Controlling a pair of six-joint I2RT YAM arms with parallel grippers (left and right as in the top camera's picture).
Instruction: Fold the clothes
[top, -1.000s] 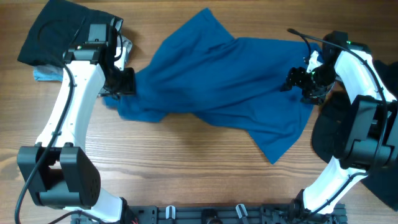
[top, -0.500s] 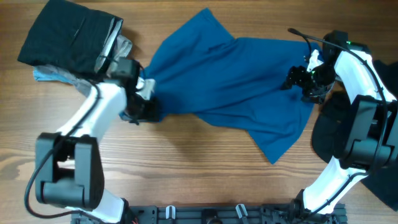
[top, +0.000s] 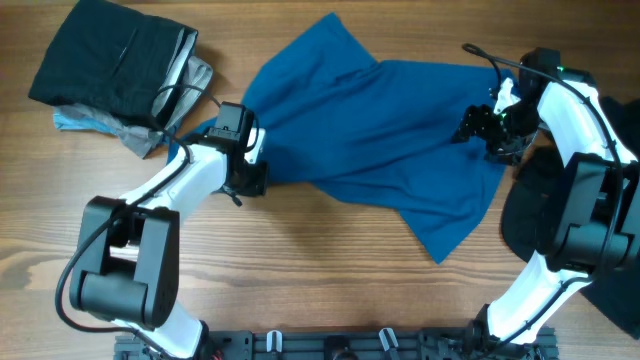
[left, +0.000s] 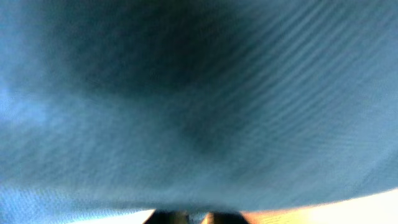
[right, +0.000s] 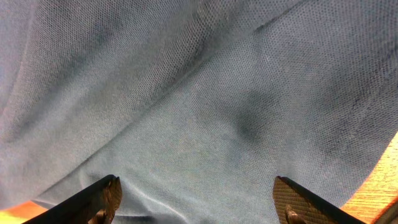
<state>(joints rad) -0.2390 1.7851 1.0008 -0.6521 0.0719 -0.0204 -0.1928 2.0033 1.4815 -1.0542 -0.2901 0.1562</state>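
A large royal-blue shirt (top: 360, 130) lies crumpled across the middle of the wooden table. My left gripper (top: 250, 178) sits at the shirt's lower left edge. In the left wrist view blue cloth (left: 199, 93) fills the frame, and the left gripper (left: 198, 218) has its tips nearly together with a sliver of blue fabric between them. My right gripper (top: 478, 128) rests over the shirt's right edge. In the right wrist view the right gripper (right: 198, 202) stands wide open above the fabric (right: 205, 93), with nothing pinched.
A folded black garment (top: 110, 62) lies at the back left, with a grey piece (top: 188, 82) and a light-blue piece (top: 75, 120) under its edge. More black fabric (top: 535, 205) lies at the right, beside the right arm.
My left arm swung from beside the black pile over to the shirt's lower left edge, and its jaws closed on the cloth. The right arm has not moved.
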